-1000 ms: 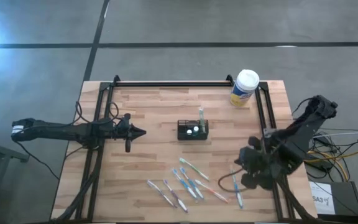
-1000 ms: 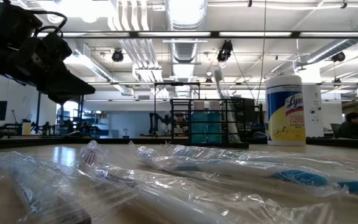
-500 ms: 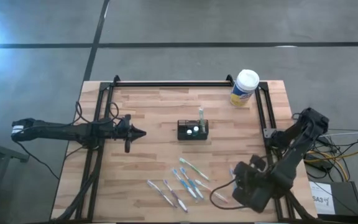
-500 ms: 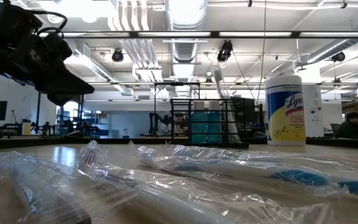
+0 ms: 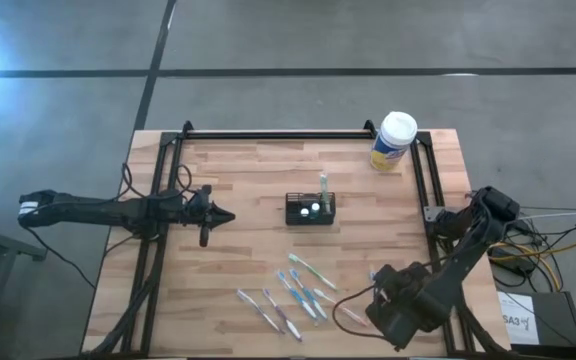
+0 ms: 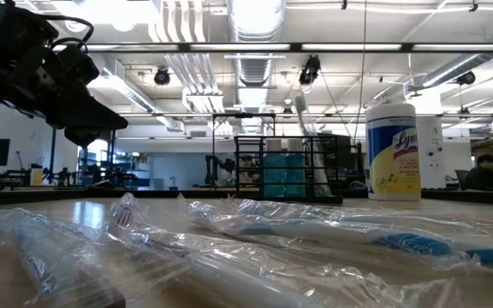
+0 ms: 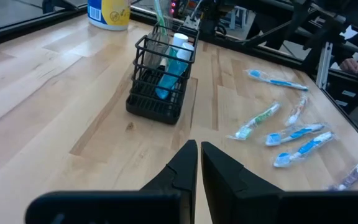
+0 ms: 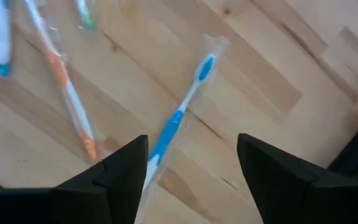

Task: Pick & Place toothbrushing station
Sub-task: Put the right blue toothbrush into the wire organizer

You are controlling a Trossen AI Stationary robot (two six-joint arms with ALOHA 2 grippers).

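Observation:
The toothbrushing station, a small black mesh caddy with two tubes and a brush in it, stands on its base mid-table, also in the left wrist view. My left gripper hovers shut to its left, pointing at it. My right gripper is open over the table's near right part. In the right wrist view its fingers stand on either side of a wrapped blue toothbrush that lies flat on the wood. The brush's handle end runs out of sight behind one finger.
Several wrapped toothbrushes lie scattered near the front edge, an orange one close beside the blue one. A yellow canister with a white lid stands at the far right corner. Black frame rails line the table's sides and back.
My right gripper has swung from the right edge toward the near edge and a little left. It now stands over the blue toothbrush, which lies where it did.

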